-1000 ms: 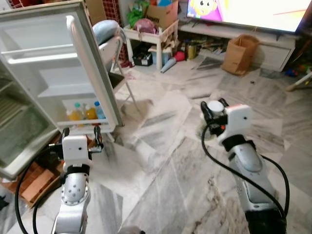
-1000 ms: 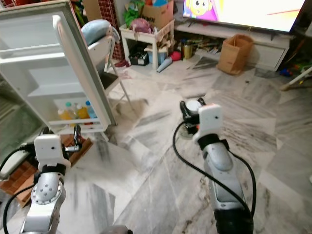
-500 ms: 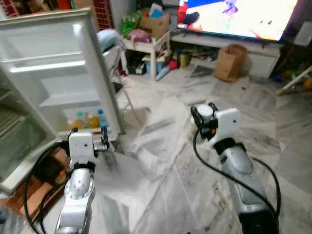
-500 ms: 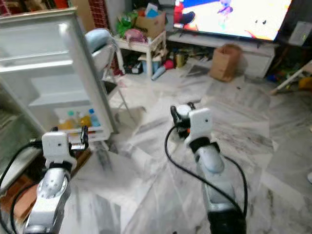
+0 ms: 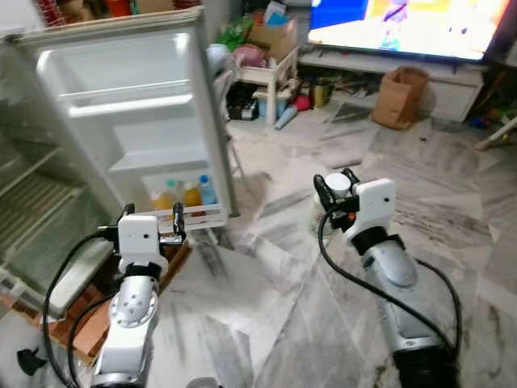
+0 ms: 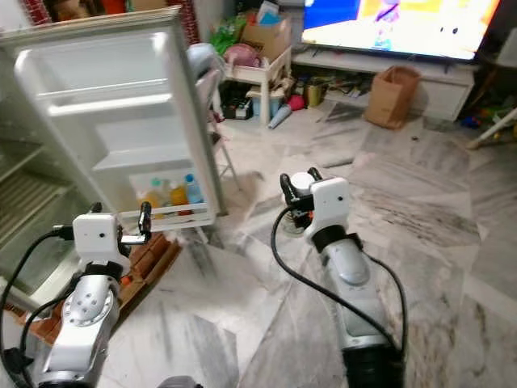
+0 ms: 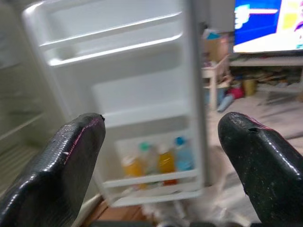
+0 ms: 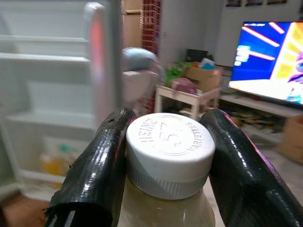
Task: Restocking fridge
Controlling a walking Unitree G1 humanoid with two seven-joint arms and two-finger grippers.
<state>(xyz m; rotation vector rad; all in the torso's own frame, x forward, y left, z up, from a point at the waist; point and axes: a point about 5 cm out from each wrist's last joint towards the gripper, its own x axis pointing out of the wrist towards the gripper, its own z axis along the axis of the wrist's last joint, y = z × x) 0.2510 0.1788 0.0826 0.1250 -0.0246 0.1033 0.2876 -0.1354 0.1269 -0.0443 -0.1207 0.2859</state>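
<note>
My right gripper (image 5: pixel 334 185) is shut on a bottle with a white Heinz 57 cap (image 8: pixel 169 152), held upright above the marble floor to the right of the fridge. The fridge door (image 5: pixel 149 121) stands open on my left, its white shelves facing me. Four drink bottles (image 5: pixel 184 195) stand in its bottom door shelf. My left gripper (image 5: pixel 149 222) is open and holds nothing, low in front of that bottom shelf. In the left wrist view its two black fingers (image 7: pixel 71 163) frame the door shelves and the bottles (image 7: pixel 158 161).
The fridge body (image 5: pixel 32 218) with wire shelves is at the far left. A folding chair (image 5: pixel 216 69) stands behind the door. Further back are a cluttered white side table (image 5: pixel 262 69), a paper bag (image 5: pixel 400 97) and a TV (image 5: pixel 420 24). A brick-red mat (image 5: pixel 77 319) lies under the fridge.
The view has swung, so the fridge door now sits more central and nearer. Both arms have shifted a little; the right gripper still holds the bottle.
</note>
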